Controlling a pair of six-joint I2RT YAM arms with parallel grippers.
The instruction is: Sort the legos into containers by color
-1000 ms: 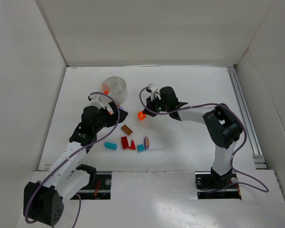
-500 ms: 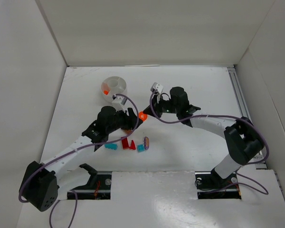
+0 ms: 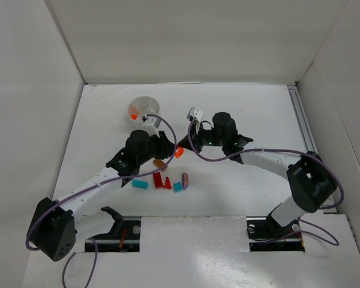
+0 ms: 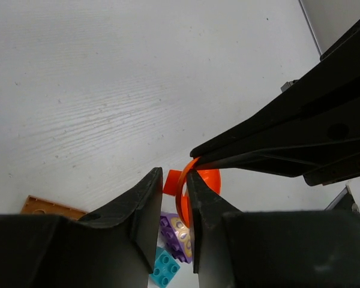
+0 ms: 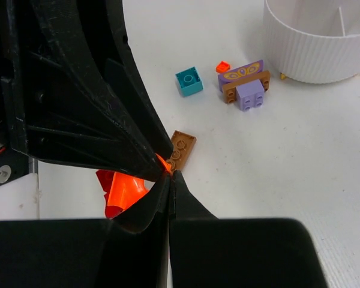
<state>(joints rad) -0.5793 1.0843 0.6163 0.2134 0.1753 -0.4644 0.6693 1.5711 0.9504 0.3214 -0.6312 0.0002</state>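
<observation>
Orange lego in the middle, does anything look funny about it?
Yes: the right gripper pinches the orange lego while it also sits inside the left gripper. Two grippers on one tiny piece looks odd.

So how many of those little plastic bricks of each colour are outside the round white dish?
Orange plastic pieces: 2, a cone and a small flat tile
Teal bricks: 3
Red bricks: 2
Brown flat plate: 1
Purple-and-brown pieces: 2
Total: 10
</observation>
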